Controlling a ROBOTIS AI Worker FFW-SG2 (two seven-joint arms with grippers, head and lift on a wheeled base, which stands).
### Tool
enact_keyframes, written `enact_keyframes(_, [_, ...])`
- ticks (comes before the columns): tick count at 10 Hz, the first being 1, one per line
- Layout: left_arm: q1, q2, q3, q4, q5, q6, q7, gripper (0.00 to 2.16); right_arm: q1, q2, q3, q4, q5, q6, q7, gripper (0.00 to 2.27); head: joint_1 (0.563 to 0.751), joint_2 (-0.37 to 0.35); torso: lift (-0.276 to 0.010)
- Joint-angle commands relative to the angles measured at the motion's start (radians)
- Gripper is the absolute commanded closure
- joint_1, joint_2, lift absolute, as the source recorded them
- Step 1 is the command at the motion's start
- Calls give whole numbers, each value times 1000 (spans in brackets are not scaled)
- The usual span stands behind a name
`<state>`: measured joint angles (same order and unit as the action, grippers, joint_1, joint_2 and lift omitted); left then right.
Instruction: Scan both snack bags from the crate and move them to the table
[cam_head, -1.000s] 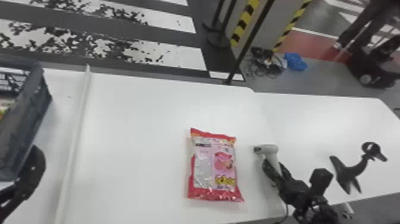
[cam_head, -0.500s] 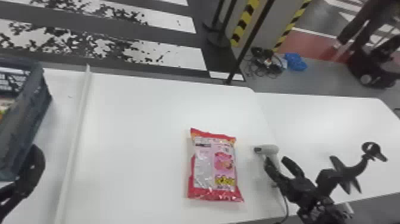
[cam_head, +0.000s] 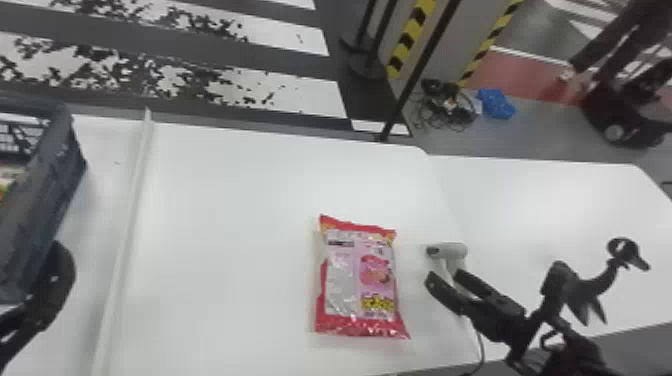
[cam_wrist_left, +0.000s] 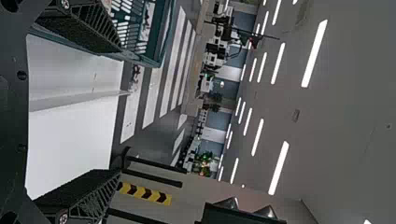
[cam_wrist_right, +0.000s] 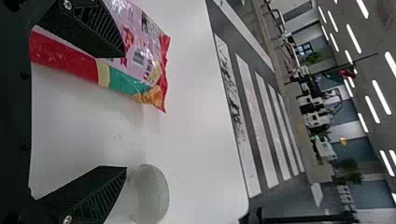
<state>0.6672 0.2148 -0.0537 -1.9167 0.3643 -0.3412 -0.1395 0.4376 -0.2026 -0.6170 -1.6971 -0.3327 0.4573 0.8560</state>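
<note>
The right gripper (cam_head: 443, 278) has shifted toward the snack bag (cam_head: 360, 280), its fingers spread; the left gripper (cam_head: 59, 280), also open, is by the crate's (cam_head: 45, 200) near corner. The right wrist view reveals the bag's green-and-yellow side, the head view its pink-and-silver face. Glossy, red-ended, it lies toward the table's (cam_head: 225, 225) near edge.

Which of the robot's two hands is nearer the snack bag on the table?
The right gripper, by the scanner near the bag; the left gripper is over by the crate.
</note>
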Motion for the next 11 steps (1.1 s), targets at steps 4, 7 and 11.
enact_keyframes(4, [11, 2, 3, 7, 1, -22, 0, 70, -180, -135, 112, 100, 46, 401, 95, 63, 695, -279, -87])
enact_keyframes(7, [14, 3, 12, 27, 2, -46, -5, 70, -255, -158, 178, 206, 73, 407, 129, 63, 695, -248, -87])
enact_keyframes(11, [-6, 2, 8, 53, 2, -46, -8, 70, -289, -156, 241, 240, 58, 444, 149, 63, 695, -203, -87])
